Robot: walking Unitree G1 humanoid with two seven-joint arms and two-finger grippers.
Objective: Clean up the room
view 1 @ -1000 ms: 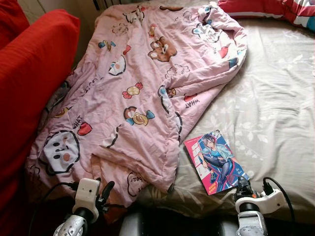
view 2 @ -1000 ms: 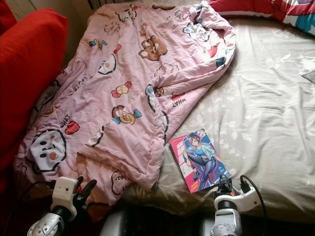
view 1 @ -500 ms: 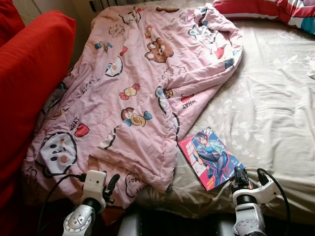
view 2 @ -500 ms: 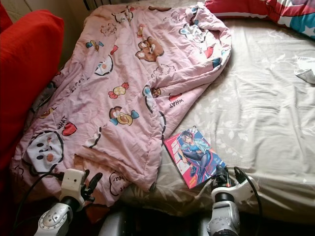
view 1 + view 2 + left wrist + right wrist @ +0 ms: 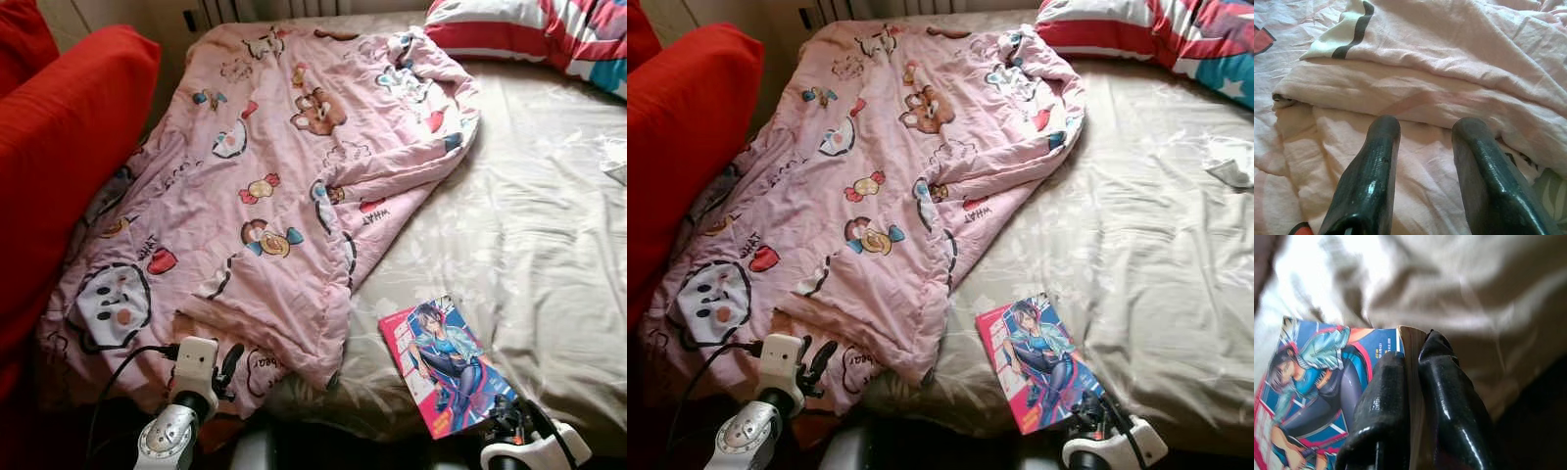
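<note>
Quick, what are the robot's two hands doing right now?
Left end effector: open, hovering over the pink blanket.
Right end effector: closed on the comic book.

Pillow cut off, perhaps striped.

I see a soft matt pink cotton blanket, crumpled beige bedsheet with faint leaf print, glossy paper comic book, ribbed red cloth cushion, shiny black plastic fingers

Head stereo pair looks down over bed, sharing scene; wrist views close along grippers.
</note>
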